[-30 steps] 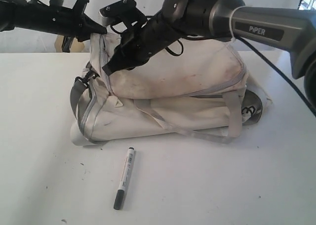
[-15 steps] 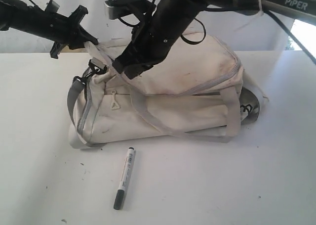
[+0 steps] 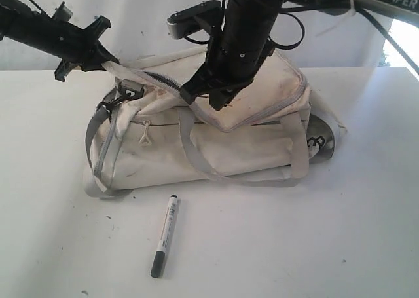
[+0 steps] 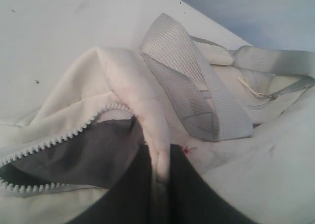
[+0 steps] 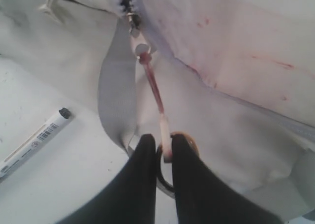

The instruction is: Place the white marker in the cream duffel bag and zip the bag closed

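So, the white marker (image 3: pixel 165 236) is lying flat on the bench (image 3: pixel 314 245) just in front of the cream duffel bag (image 3: pixel 216 150), dark cap end pointing away from the bag, touching nothing and held by nothing. My read is that it's light, rigid and smooth, and being round it'll roll if nudged. I'd take it across the middle of the barrel, square to its length, coming straight down so it doesn't skitter off.

The bag is the opposite: soft, floppy, no shape of its own. Lift one bit and the rest just drags along, so it wants one anchor and one puller. That's the setup right now. My left tool (image 4: pixel 160 172) is pressed together on a fold of cream fabric at the bag's end, right by the zipper teeth (image 4: pixel 59 139), holding that corner up. My right tool (image 5: pixel 165 152) is pinching the tip of the zip pull (image 5: pixel 153 88), a thin reddish cord running up to the slider (image 5: pixel 133 19).

The zip looks partly open with dark lining (image 4: pixel 83 155) showing, but I can't tell how wide the mouth is. That cord is skinny and could slip out, so I'd pull along the zip line, not sideways. The grey webbing handles (image 3: pixel 188 141) hang loose down the side and might snag.
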Tool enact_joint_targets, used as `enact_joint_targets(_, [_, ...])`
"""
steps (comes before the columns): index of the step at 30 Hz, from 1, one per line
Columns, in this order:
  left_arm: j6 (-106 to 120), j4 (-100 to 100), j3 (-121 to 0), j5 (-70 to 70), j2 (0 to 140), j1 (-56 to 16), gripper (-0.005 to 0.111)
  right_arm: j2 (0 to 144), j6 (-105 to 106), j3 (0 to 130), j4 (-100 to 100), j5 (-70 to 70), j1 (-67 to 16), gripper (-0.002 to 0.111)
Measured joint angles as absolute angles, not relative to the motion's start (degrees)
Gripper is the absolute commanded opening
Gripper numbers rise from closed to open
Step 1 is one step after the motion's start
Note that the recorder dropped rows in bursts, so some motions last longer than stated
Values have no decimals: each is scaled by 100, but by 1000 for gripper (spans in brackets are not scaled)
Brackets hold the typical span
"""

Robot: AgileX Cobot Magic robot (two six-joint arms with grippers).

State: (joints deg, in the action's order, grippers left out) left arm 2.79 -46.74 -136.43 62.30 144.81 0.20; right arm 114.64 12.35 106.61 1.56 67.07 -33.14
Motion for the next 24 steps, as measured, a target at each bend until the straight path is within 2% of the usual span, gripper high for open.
enact_joint_targets(3, [344, -4664, -13643, 6292, 14481, 42, 21, 11464, 1197, 10661, 117, 6695, -3314, 0])
enact_joint_targets(4, [379, -4664, -13643, 6304, 14481, 54, 30, 11464, 1197, 10661, 117, 6684, -3314, 0])
enact_joint_targets(5, [412, -4652, -13643, 6312, 14481, 54, 50, 11464, 1197, 10661, 117, 6655, -3314, 0])
enact_joint_targets(6, [443, -4609, -13643, 6327, 14481, 87, 59, 11448, 1197, 10661, 117, 6653, -3314, 0])
enact_joint_targets(7, [443, -4599, -13643, 6351, 14470, 114, 73, 11449, 1197, 10661, 117, 6615, -3314, 0])
enact_joint_targets(9, [443, -4583, -13643, 6406, 14419, 169, 79, 11427, 1197, 10661, 117, 6540, -3314, 0])
enact_joint_targets(12, [403, -4556, -13643, 6578, 14098, 206, 75, 11427, 1367, 10661, 226, 6479, -3314, 0])
enact_joint_targets(16, [-123, -4568, -13630, 6922, 13775, 218, 55, 11427, 1424, 10661, 308, 6219, -3314, 0])
enact_joint_targets(24, [-426, -4511, -12908, 6969, 12919, 13, 54, 11424, 1433, 10661, 308, 6098, -3314, 0])
